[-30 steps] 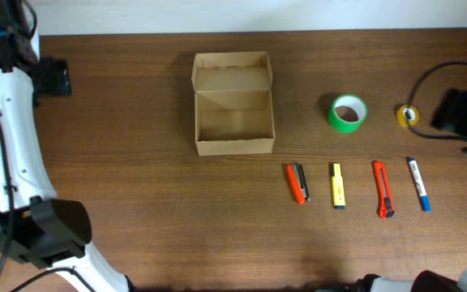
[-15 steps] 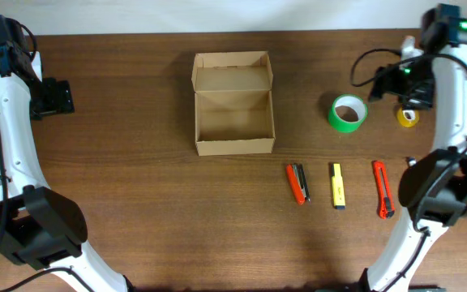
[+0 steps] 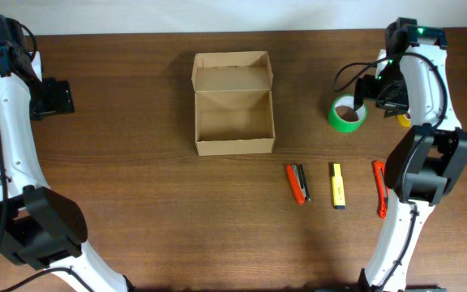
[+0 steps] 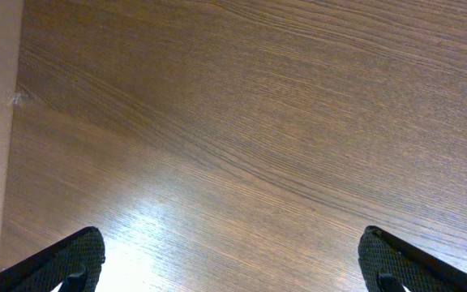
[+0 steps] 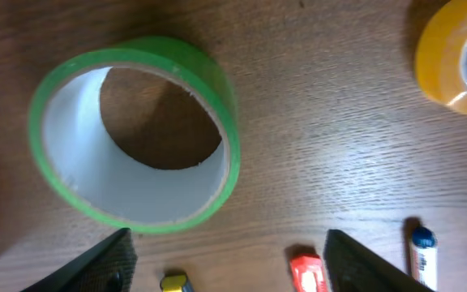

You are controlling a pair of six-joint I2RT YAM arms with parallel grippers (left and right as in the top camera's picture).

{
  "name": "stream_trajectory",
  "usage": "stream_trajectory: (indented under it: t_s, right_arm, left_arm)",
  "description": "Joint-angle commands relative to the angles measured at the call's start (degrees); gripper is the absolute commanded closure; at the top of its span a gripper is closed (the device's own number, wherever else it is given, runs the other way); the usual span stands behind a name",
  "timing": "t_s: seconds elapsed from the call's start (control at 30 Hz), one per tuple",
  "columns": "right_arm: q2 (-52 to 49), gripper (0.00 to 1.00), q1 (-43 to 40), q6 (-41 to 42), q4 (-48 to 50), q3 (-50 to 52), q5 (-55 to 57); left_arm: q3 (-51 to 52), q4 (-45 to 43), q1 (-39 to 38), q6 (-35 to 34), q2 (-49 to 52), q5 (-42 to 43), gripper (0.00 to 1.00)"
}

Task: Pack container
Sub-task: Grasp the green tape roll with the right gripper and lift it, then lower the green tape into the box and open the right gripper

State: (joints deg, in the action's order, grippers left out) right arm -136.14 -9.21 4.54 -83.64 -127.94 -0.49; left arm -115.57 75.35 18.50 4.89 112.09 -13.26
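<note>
Hovering spread, empty, right end effector (image 5: 227,241) had green tape (image 5: 213,85) just ahead, box (image 3: 233,146) well off beyond it.

Matt cardboard container (image 3: 233,147), glossy wood-grain table (image 3: 136,203)

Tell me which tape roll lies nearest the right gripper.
The green tape roll, the larger one: it lies just ahead of the right gripper, while the small yellow roll sits farther off to one side.

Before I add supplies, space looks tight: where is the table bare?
Bare: between the left arm and the box, and in front of the box. Crowded: the right side, around the green tape, yellow marker and right arm.
</note>
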Motion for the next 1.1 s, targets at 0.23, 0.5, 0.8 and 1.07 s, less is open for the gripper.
stream_trajectory:
  t_s: [0.23, 0.5, 0.8, 1.07]
  right_arm:
    - [-6.2, 0.38, 0.3, 0.4, 2.1, -0.9, -0.8]
    - [-8.7, 0.82, 0.2, 0.4, 3.6, -0.9, -1.0]
    - [-7.5, 0.96, 0.3, -1.1, -3.4, -8.4, -3.8]
    - [2.4, 0.96, 4.5, -4.0, -12.6, -38.4, -7.1]
  left_arm:
    - [0.5, -0.1, 0.2, -0.6, 0.5, 0.6, 0.00]
    - [0.5, -0.1, 0.2, -0.6, 0.5, 0.6, 0.00]
    - [0.5, -0.1, 0.2, -0.6, 0.5, 0.6, 0.00]
    - [0.5, -0.2, 0.2, -0.6, 0.5, 0.6, 0.00]
